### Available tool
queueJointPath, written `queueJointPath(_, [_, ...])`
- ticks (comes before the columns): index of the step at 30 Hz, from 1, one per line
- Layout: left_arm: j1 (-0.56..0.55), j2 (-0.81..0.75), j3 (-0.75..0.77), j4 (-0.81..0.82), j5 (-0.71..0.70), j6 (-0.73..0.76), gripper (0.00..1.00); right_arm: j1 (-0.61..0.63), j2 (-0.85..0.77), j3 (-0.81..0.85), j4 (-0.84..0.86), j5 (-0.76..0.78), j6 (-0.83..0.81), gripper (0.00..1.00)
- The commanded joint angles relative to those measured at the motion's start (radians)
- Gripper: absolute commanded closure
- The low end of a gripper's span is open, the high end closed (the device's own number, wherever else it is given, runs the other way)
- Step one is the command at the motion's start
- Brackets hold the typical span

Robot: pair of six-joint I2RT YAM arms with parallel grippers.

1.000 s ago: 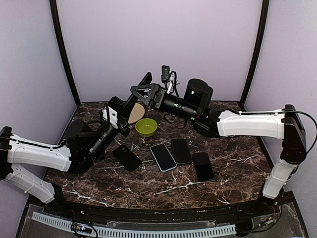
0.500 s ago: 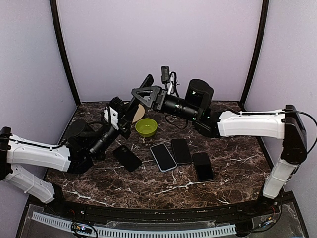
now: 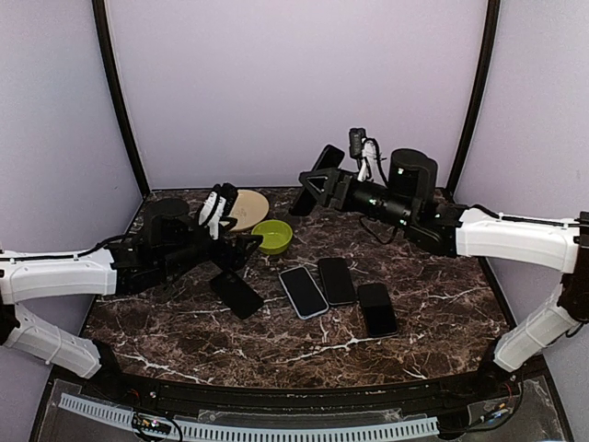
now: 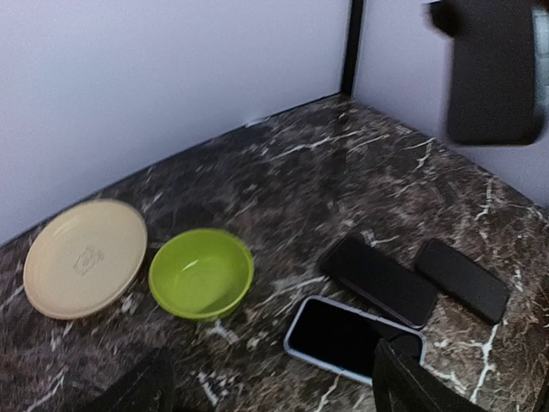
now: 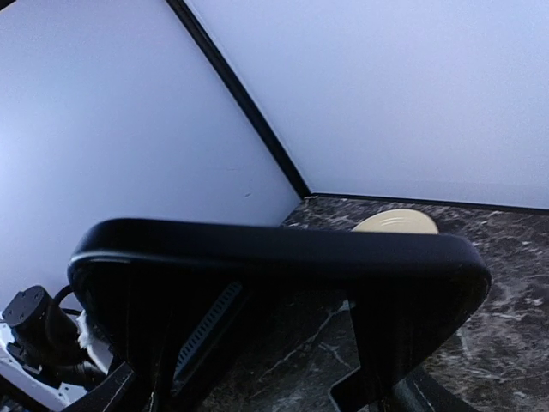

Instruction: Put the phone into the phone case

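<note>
Phone (image 3: 324,158): a black, glossy, round-cornered slab, up in the air and tilted on end above the desk's far edge, right of middle.
Right gripper (image 3: 311,184): clamped on the phone; in the wrist view the slab's rounded edge runs straight across both fingers (image 5: 373,352).
Left gripper (image 3: 241,250): fingers (image 4: 407,382) spread wide with nothing between them, low over the left half of the desk.
Case (image 3: 303,291): a soft pale lavender-blue rim, dark inside, lying flat at mid-desk and well apart from the held phone.
Spare phones (image 3: 337,280): three black slabs lying flat, one left of the case and two just right of it.
Bowl (image 3: 272,237): round, smooth, lime green, holding nothing.
Plate (image 3: 247,210): flat cream disc with a faint stamp at its centre, bare, near the far edge toward the left corner and just beside the bowl.
Desk (image 3: 442,304): dark marble with white veins.
</note>
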State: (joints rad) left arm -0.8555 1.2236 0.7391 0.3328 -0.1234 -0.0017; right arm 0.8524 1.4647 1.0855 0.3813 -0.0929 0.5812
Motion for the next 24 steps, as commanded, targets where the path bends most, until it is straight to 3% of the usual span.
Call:
queueJointPath(1, [0.222, 0.072, 0.049, -0.344, 0.134, -0.324, 0.20, -0.007, -0.097, -0.029, -0.093, 0.187, -0.152, 0.62])
queueJointPath(5, [0.367, 0.247, 0.134, -0.527, 0.195, -0.389, 0.22, -0.008, -0.138, -0.057, -0.141, 0.216, -0.198, 0.62])
queueJointPath(11, [0.397, 0.438, 0.216, -0.608, 0.221, -0.328, 0.28, -0.008, -0.158, -0.072, -0.187, 0.202, -0.224, 0.62])
queueJointPath(17, [0.395, 0.468, 0.201, -0.613, 0.228, -0.299, 0.54, -0.009, -0.165, -0.079, -0.194, 0.209, -0.233, 0.62])
queueJointPath(20, [0.390, 0.469, 0.179, -0.613, 0.212, -0.278, 0.72, -0.008, -0.165, -0.077, -0.193, 0.207, -0.237, 0.62])
queueJointPath(24, [0.362, 0.469, 0.170, -0.618, 0.184, -0.258, 0.86, -0.008, -0.165, -0.069, -0.202, 0.200, -0.248, 0.63])
